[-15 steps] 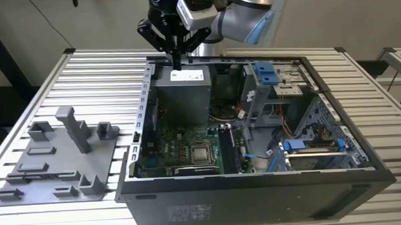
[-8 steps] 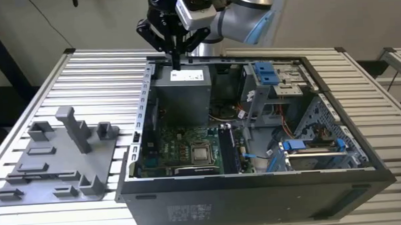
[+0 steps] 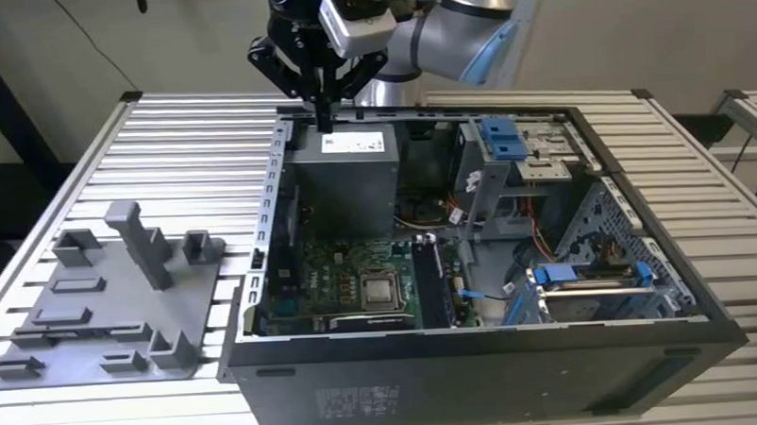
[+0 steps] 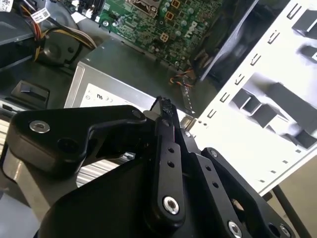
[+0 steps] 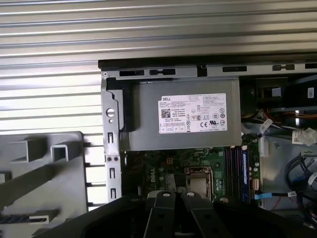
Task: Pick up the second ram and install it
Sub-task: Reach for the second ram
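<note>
Above the power supply (image 3: 339,171) in the open case (image 3: 486,384), the tool (image 3: 325,120) hangs pinched narrow, tray (image 3: 105,316) alongside.

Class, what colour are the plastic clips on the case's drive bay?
Blue; the clips show best in the exterior view.

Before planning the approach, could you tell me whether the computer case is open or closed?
Open: the computer case is uncovered on its upward side, exposing the motherboard.
</note>
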{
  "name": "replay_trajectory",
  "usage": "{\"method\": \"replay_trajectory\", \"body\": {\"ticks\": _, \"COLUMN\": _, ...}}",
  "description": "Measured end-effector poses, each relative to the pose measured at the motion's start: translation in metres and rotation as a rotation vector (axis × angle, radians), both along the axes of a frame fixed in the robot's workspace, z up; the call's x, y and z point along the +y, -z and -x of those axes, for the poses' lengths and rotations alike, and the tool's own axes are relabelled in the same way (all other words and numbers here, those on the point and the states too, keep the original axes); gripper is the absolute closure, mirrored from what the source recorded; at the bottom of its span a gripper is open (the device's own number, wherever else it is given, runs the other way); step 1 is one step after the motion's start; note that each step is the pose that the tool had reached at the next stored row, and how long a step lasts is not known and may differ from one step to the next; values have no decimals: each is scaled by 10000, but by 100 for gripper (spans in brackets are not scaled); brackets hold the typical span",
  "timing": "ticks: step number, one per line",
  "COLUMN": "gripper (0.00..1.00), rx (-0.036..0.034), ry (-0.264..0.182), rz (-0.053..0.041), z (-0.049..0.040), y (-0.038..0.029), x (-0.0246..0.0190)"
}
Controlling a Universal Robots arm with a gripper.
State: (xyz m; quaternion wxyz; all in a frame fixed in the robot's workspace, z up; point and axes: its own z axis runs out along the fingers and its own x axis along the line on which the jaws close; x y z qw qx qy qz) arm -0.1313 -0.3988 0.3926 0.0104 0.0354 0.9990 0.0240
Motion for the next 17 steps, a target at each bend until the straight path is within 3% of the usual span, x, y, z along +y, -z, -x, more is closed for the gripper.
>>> {"method": "replay_trajectory", "body": {"ticks": 5, "gripper": 89, "rx": 0, "ry": 0, "rz": 1, "z": 57, "y": 0, "x": 0}}
{"method": "replay_trajectory", "body": {"ticks": 17, "gripper": 89, "rx": 6, "ry": -5, "rz": 0, "z": 303, "y": 0, "x": 0}}
